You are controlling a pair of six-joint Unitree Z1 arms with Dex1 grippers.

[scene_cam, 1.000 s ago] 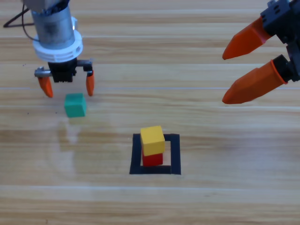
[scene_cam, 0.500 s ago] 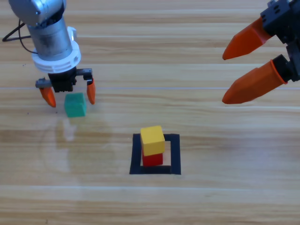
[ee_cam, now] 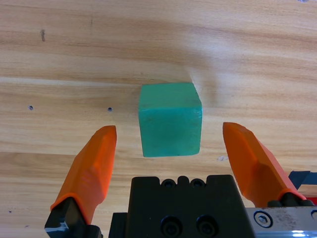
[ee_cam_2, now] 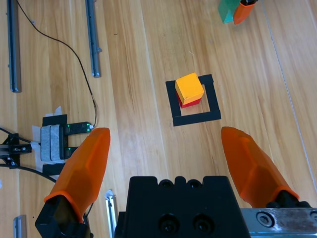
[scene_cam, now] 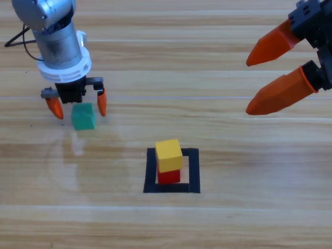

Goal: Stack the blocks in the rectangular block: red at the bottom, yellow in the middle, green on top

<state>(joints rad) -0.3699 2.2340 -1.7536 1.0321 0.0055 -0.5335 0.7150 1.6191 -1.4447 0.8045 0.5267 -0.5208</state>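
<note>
The yellow cube (scene_cam: pixel 168 155) sits on top of the red cube (scene_cam: pixel 169 176) inside the black tape square (scene_cam: pixel 193 171); the same stack shows in the right wrist view as yellow cube (ee_cam_2: pixel 189 88) over red cube (ee_cam_2: pixel 190 103). The teal-green cube (scene_cam: pixel 83 116) lies on the table at the left. My left gripper (scene_cam: pixel 78 107) hangs open just behind it, its orange jaws on either side of the cube's far edge. In the left wrist view the green cube (ee_cam: pixel 170 119) lies between the spread jaws of the left gripper (ee_cam: pixel 169 145), untouched. My right gripper (scene_cam: pixel 250 85) waits open at the upper right.
The wooden table (scene_cam: pixel 249 218) stretches around the tape square. In the right wrist view, metal rails (ee_cam_2: pixel 92 37), a black cable (ee_cam_2: pixel 59 42) and a small device (ee_cam_2: pixel 57 141) lie off to one side, far from the blocks.
The left gripper has come down and forward toward the green cube, so its jaws now flank the cube's far edge. The right arm, the stack and the green cube have not moved.
</note>
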